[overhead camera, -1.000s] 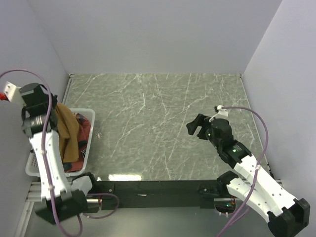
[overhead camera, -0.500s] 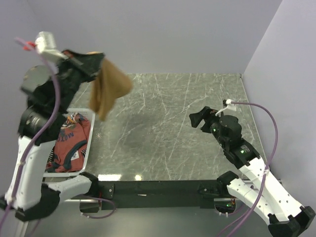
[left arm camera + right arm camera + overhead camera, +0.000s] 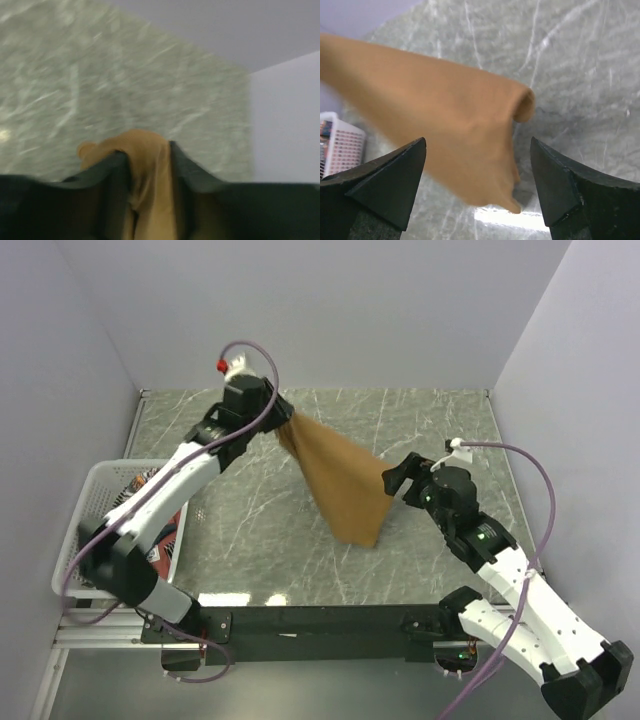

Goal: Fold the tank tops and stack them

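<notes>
The step in hand is getting the first top out onto the table for folding. The left gripper, reaching out over the table's 12 o'clock side, is opening around a bunched edge of the tan top. The left wrist view shows cloth between the parted fingers.

From there the top fans out toward 4 o'clock across the middle of the table. It seems to be up in the air rather than lying flat, though I cannot tell whether its far hem touches the surface.

The right gripper waits just beside the cloth at its 3 o'clock edge. Its fingers are spread wide with nothing between them, and the top's rolled edge lies just beyond the tips.

The basket sits at the table's 9 o'clock edge with the red top inside. No striped top can be made out.

Next, the top probably has to be laid down flat. The right gripper would need to close on a free edge or corner, so the two arms can pull the cloth taut before lowering it. Catching a single layer of the soft, rolled edge looks like the tricky part.
</notes>
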You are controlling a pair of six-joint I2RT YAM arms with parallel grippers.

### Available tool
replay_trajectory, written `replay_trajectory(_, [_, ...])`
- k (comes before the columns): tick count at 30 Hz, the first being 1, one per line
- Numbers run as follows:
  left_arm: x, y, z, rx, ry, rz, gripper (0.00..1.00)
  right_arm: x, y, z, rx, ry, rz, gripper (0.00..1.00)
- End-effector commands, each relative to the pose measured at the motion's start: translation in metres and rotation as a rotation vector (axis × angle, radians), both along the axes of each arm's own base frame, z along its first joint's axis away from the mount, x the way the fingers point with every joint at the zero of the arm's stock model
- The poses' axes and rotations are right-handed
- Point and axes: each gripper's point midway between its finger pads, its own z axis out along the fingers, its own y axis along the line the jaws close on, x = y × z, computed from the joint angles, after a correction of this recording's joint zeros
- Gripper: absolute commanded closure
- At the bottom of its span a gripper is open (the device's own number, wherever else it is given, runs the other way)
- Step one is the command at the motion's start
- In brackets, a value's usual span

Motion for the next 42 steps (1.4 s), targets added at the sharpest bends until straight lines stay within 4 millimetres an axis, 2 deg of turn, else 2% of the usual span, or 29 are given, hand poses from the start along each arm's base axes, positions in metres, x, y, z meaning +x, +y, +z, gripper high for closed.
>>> replay_trajectory(1, [0.022, -0.004, -0.074, -0.041, 0.128, -0.04, 0.52, -0.004, -0.002, -0.042, -0.002, 0.107, -0.031, 0.11])
replay_trajectory(3, [0.027, 0.004, -0.102, -0.018, 0.18, -0.027, 0.45, -0.008, 0.005, -0.063, 0.021, 0.156, -0.009, 0.13])
replay_trajectory(4, [0.026, 0.005, -0.116, -0.009, 0.198, -0.023, 0.38, -0.013, 0.004, -0.083, 0.014, 0.201, -0.013, 0.14])
replay_trajectory(5, [0.024, 0.006, -0.121, -0.006, 0.203, -0.025, 0.36, -0.015, 0.006, -0.093, 0.031, 0.227, -0.016, 0.15])
replay_trajectory(7, [0.017, 0.011, -0.128, 0.001, 0.211, -0.013, 0.27, -0.024, 0.015, -0.117, 0.063, 0.27, 0.03, 0.2])
replay_trajectory(10, [0.009, 0.024, -0.129, 0.018, 0.204, 0.032, 0.27, -0.036, 0.028, -0.143, 0.096, 0.325, 0.067, 0.27])
replay_trajectory(12, [0.001, 0.033, -0.13, 0.038, 0.219, 0.056, 0.29, -0.042, 0.03, -0.158, 0.095, 0.351, 0.052, 0.29])
replay_trajectory(17, [-0.023, 0.046, -0.154, 0.042, 0.259, 0.074, 0.4, -0.058, 0.05, -0.175, 0.109, 0.387, 0.09, 0.3])
replay_trajectory(18, [-0.031, 0.048, -0.168, 0.041, 0.279, 0.073, 0.4, -0.056, 0.054, -0.174, 0.112, 0.381, 0.093, 0.31])
replay_trajectory(20, [-0.039, 0.047, -0.17, 0.025, 0.274, 0.053, 0.45, -0.055, 0.056, -0.18, 0.093, 0.398, 0.08, 0.32])
replay_trajectory(24, [-0.053, 0.047, -0.193, 0.032, 0.311, 0.025, 0.51, -0.055, 0.061, -0.192, 0.072, 0.43, 0.076, 0.42])
replay_trajectory(28, [-0.066, 0.047, -0.224, 0.042, 0.362, -0.002, 0.55, -0.057, 0.069, -0.202, 0.078, 0.45, 0.093, 0.55])
replay_trajectory(29, [-0.064, 0.044, -0.224, 0.029, 0.349, -0.015, 0.55, -0.057, 0.068, -0.205, 0.068, 0.459, 0.089, 0.57])
replay_trajectory(30, [-0.065, 0.041, -0.227, 0.027, 0.353, -0.027, 0.55, -0.053, 0.068, -0.203, 0.061, 0.453, 0.078, 0.6])
replay_trajectory(33, [-0.063, 0.031, -0.227, 0.018, 0.325, -0.076, 0.51, -0.046, 0.07, -0.191, 0.049, 0.434, 0.076, 0.88])
replay_trajectory(35, [-0.064, 0.023, -0.229, 0.016, 0.326, -0.108, 0.48, -0.038, 0.066, -0.179, 0.03, 0.402, 0.055, 0.98])
replay_trajectory(37, [-0.061, 0.018, -0.234, 0.033, 0.339, -0.119, 0.48, -0.031, 0.058, -0.164, 0.005, 0.383, 0.02, 1.0])
replay_trajectory(40, [-0.057, 0.016, -0.241, 0.052, 0.36, -0.118, 0.5, -0.019, 0.041, -0.129, 0.019, 0.319, -0.019, 1.0])
replay_trajectory(42, [-0.054, 0.015, -0.244, 0.054, 0.367, -0.115, 0.51, -0.011, 0.023, -0.099, 0.046, 0.258, -0.06, 1.0])
